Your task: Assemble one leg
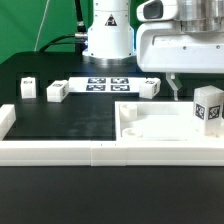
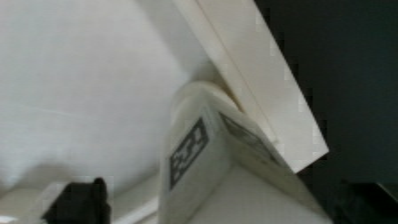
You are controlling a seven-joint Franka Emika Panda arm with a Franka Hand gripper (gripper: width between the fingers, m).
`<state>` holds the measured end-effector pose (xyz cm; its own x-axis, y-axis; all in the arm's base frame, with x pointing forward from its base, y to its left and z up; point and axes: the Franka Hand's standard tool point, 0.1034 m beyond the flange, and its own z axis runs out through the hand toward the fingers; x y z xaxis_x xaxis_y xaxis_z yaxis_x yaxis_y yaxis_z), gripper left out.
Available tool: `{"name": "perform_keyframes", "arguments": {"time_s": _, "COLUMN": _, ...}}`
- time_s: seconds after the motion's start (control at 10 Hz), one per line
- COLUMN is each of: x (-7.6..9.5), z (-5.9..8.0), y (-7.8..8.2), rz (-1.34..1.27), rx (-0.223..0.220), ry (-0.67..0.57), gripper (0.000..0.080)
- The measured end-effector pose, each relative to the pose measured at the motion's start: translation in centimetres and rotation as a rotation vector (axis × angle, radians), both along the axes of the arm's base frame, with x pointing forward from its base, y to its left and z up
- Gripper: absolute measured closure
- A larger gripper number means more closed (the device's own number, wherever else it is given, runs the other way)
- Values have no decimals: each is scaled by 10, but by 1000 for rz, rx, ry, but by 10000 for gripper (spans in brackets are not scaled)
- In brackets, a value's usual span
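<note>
A leg [image 1: 208,108], a small white cuboid with a black-and-white tag, stands at the right-hand corner of the large white panel [image 1: 150,128] in the exterior view. My gripper [image 1: 196,90] hangs just above and around it, with one finger [image 1: 172,88] showing apart from the leg on the exterior view's left. In the wrist view the leg [image 2: 199,150] lies between my dark fingertips [image 2: 75,202], against the panel's raised rim [image 2: 249,70]. A gap shows between that fingertip and the leg. The gripper [image 2: 214,208] is open.
Three more legs [image 1: 27,88], [image 1: 56,92], [image 1: 150,87] stand on the black table at the back. The marker board [image 1: 105,82] lies before the robot base. Long white border rails [image 1: 90,152] run along the front edge.
</note>
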<state>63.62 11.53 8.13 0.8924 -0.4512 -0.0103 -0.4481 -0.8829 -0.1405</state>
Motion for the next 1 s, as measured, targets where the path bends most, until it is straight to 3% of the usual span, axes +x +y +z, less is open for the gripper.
{"name": "perform_keyframes", "arguments": {"time_s": 0.3, "x": 0, "z": -2, "y": 7, "rz": 322, "rx": -23, "ry": -35, "gripper": 150}}
{"name": "perform_keyframes", "arguments": {"time_s": 0.5, "x": 1, "z": 0, "y": 10, "rz": 595, "rx": -79, "ry": -58, "gripper": 150}}
{"name": "perform_keyframes", "arguments": {"time_s": 0.8, "x": 4, "z": 0, "y": 3, "rz": 837, "rx": -106, "ry": -94, "gripper": 150}}
{"name": "perform_keyframes", "arguments": {"time_s": 0.9, "x": 4, "z": 0, "y": 2, "rz": 840, "rx": -106, "ry": -95, "gripper": 284}}
{"name": "perform_keyframes", "arguments": {"time_s": 1.0, "x": 4, "z": 0, "y": 3, "rz": 841, "rx": -106, "ry": -95, "gripper": 284}}
